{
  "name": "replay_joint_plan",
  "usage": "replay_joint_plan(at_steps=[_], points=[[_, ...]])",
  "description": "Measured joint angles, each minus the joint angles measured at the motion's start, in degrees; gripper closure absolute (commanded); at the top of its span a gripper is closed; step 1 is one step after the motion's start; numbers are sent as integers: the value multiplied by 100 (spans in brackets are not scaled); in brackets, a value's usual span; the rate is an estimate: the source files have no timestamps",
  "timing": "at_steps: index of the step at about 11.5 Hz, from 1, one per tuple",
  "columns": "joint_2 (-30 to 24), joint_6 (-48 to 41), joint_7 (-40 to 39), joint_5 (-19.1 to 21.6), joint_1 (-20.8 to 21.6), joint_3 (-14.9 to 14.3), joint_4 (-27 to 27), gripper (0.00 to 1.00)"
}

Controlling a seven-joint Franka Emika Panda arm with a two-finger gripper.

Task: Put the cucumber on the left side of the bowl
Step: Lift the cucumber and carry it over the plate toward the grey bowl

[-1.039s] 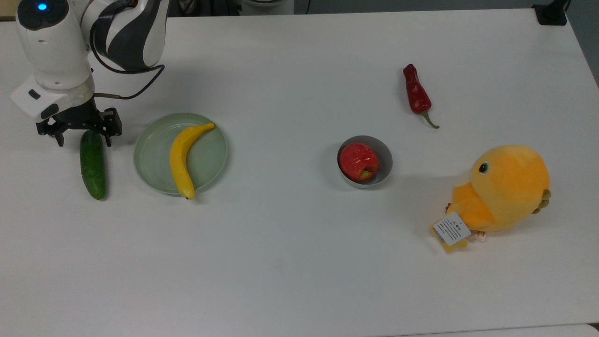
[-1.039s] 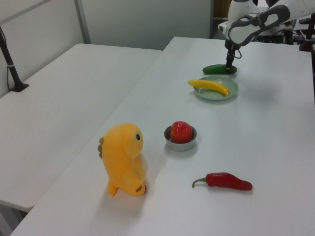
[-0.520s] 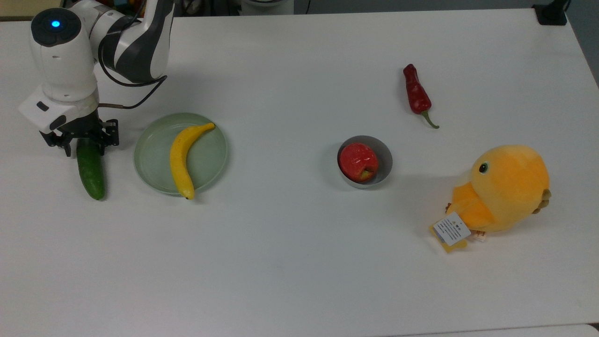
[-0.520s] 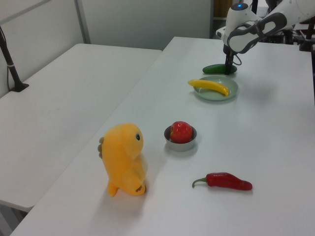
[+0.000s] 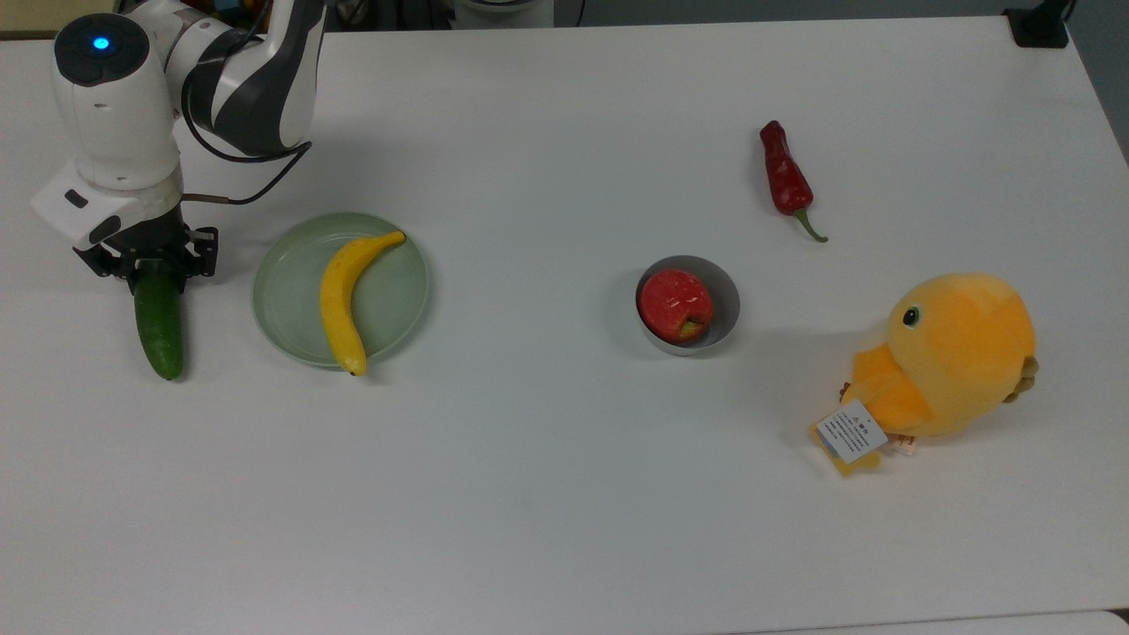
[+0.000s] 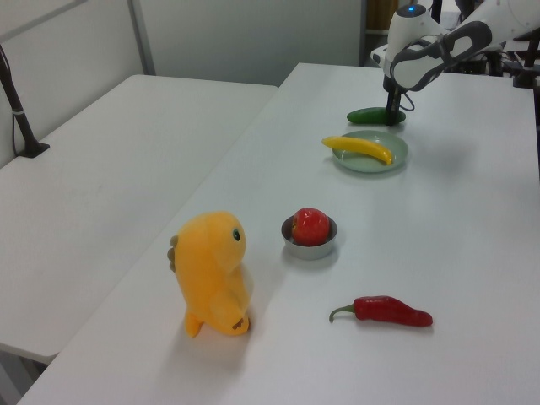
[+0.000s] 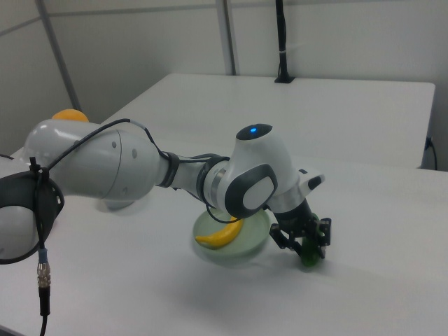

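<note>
The dark green cucumber [image 5: 159, 331] lies on the white table at the top view's far left, just left of the plate. My gripper [image 5: 159, 269] stands straight down over the cucumber's far end, its fingers shut against both sides of it. The left view has the cucumber [image 6: 369, 116] and the gripper [image 6: 393, 114] at the far end of the table. In the right view the gripper [image 7: 308, 245] covers most of the cucumber [image 7: 309, 260]. The small grey bowl [image 5: 728, 309] stands mid-table, right of centre, with a red apple [image 5: 675, 304] inside; the bowl [image 6: 310, 249] is well apart from the gripper.
A pale green plate [image 5: 291, 273] holding a banana [image 5: 344, 295] sits right beside the cucumber. A red chili pepper [image 5: 785, 176] lies beyond the bowl, and a yellow plush bird [image 5: 953, 353] stands to the top view's right of it. Bare table lies between plate and bowl.
The gripper came down over the cucumber's far end and its fingers narrowed from wide apart to pressing on it. The cucumber shifted slightly towards the top view's left.
</note>
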Motion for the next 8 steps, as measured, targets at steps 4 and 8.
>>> replay_joint_plan(at_steps=[4, 8], points=[[-229, 11, 84, 8, -122, 290, 93, 94], [-1010, -566, 1567, 22, 67, 760, -22, 93]])
